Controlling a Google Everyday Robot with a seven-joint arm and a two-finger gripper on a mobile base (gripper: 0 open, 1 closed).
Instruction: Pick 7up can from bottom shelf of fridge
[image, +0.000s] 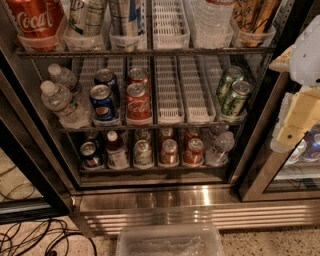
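Though claw (286, 136) rightward, one 7up can (142, 153)

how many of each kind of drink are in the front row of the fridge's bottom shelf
Front row of the bottom shelf:
7up can: 1
blue can: 1
red cans: 2
bottles: 2
total: 6
The gripper is at the right, outside the fridge, higher than that shelf.

The cream-coloured gripper (287, 131) hangs outside the fridge (200, 202), in front of its right door frame and about level with its middle shelf, tilted down and to the left. The white wrist (306, 50) sits above it, toward the fridge's upper right.
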